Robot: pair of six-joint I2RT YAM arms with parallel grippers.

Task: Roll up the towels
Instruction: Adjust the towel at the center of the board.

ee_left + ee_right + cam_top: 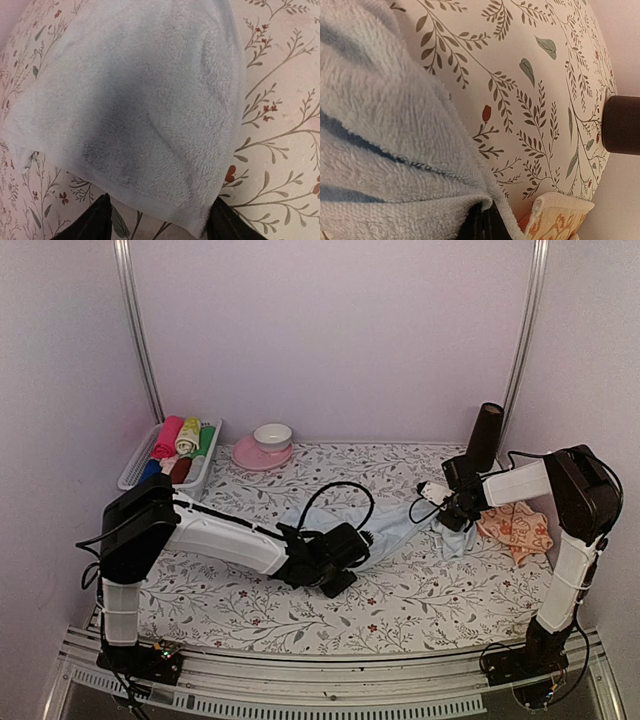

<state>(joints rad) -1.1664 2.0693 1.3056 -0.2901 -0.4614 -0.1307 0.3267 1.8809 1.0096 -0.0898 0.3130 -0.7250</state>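
A pink plate (pixel 246 456) carries a white bowl (pixel 272 435). Just left of the plate, a white basket (pixel 134 468) holds coloured rolls (pixel 186 436); well right of it stands a brown cylinder (pixel 488 430).

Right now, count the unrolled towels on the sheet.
2. The pale blue towel lies spread in the middle; the peach towel lies crumpled at the right. No sign of another hidden one.

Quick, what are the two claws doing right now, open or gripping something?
Left gripper: open, fingers either side of the blue towel corner.
Right gripper: shut on the blue towel, a bunched edge pinched.
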